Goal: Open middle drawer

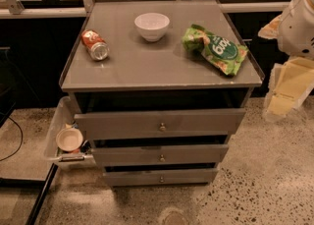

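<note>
Camera view looks down at a grey desk (147, 74) with three drawers in its front. Closest to us, down by the floor, is the thin bottom drawer (132, 177). Just above it is the middle drawer (201, 154), with a small round knob (162, 158) in its center. It looks shut or almost shut. Above that is the big top drawer (206, 120).

What could go wrong? The three knobs sit in a line, one over the other and close together. So the gripper could grab the wrong knob and open the wrong drawer. The knob is small and round, so I think it could slip out of a weak hold. The top drawer seems to stick out a bit over the middle one, and the arm could bump it on the way in.

The gripper (287, 94) is off at the right edge, beside the desk and well apart from the middle drawer. It touches no drawer and seems to hold nothing. It is released, not clenched.

Farther back, on top of the desk, a can (95, 44) lies on its side near the left edge. A hard pull could shake the desk and make it roll off. A white bowl (152, 25) and a green bag (216, 49) are there too.
</note>
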Controlling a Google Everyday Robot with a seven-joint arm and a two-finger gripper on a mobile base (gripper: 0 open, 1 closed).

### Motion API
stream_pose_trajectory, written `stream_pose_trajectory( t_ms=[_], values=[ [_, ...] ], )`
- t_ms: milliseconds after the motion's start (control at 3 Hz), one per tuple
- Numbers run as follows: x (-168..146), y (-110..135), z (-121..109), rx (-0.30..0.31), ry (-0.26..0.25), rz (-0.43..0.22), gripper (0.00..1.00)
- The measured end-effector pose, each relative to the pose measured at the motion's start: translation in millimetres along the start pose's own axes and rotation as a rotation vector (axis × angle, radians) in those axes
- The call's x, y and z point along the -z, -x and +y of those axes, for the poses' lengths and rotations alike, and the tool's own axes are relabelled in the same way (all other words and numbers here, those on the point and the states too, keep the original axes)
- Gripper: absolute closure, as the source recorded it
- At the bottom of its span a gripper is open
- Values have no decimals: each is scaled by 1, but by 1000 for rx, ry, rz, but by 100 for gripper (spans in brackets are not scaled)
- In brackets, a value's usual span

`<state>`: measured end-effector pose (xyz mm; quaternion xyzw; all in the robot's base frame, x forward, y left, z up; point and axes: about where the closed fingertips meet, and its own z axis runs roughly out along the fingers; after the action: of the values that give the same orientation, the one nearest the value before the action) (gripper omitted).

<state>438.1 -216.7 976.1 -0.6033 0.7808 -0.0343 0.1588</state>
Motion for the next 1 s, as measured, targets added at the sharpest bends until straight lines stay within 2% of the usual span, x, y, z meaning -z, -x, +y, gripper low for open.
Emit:
stream_pose_trajectory(
  t_ms=[667, 1000],
  values=[
    [-6, -2, 5, 2, 13, -16, 0],
    [-30, -8, 22, 24, 39, -21, 0]
  ],
)
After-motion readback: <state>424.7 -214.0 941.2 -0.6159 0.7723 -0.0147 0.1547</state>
